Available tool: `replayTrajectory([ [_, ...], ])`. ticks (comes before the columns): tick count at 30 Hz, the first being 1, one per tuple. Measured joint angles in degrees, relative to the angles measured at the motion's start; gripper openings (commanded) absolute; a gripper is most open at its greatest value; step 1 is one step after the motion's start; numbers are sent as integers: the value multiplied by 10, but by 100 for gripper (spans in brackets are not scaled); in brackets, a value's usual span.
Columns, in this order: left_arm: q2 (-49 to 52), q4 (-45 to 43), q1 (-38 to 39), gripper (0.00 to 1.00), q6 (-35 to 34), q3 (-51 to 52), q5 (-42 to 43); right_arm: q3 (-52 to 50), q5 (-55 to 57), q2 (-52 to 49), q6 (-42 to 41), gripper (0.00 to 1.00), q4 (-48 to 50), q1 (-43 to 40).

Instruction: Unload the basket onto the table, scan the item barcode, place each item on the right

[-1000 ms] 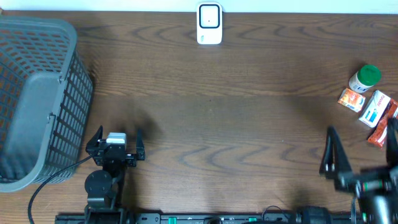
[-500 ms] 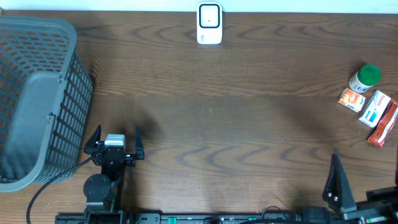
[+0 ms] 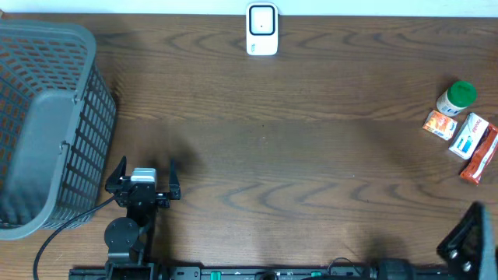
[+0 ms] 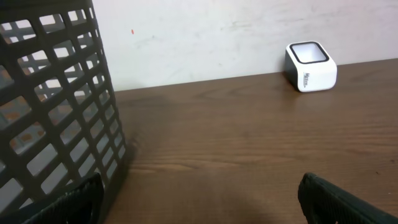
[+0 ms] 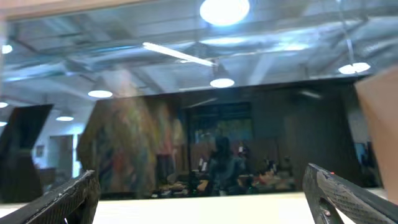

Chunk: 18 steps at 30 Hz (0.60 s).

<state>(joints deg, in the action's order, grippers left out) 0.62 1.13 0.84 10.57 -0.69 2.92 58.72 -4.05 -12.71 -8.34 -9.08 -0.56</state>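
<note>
The white barcode scanner [image 3: 262, 29] stands at the table's far edge, and the left wrist view shows it at upper right [image 4: 311, 65]. The items lie at the far right: a green-capped bottle [image 3: 455, 98], an orange box [image 3: 440, 124], a white and blue box [image 3: 471, 136] and a red packet [image 3: 482, 155]. My left gripper [image 3: 145, 177] sits low at the near left, open and empty [image 4: 199, 208]. My right gripper [image 5: 205, 199] is open and empty, facing the room rather than the table. Overhead, only one of its fingers [image 3: 467, 237] shows in the bottom right corner.
A large grey mesh basket [image 3: 47, 124] fills the left side, close beside my left gripper, and its wall shows in the left wrist view [image 4: 56, 106]. A black cable [image 3: 54, 233] runs along the near left edge.
My right arm has drawn back toward the near right corner, away from the items, and has nearly left the overhead view. The left arm has hardly moved.
</note>
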Motion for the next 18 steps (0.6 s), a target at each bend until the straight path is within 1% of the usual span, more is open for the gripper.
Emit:
replayTrajectory([
  [5,0,0,0,99,0,0,0,0,38,-69,-48,99,12,0],
  [8,0,0,0,99,0,0,0,0,44,-126,-100,99,26,0],
  [10,0,0,0,99,0,0,0,-1,46,-141,-122,99,29,0],
  [13,0,0,0,99,0,0,0,-2,53,-140,-138,99,32,0],
  [18,0,0,0,99,0,0,0,-2,64,-89,-141,99,34,0],
])
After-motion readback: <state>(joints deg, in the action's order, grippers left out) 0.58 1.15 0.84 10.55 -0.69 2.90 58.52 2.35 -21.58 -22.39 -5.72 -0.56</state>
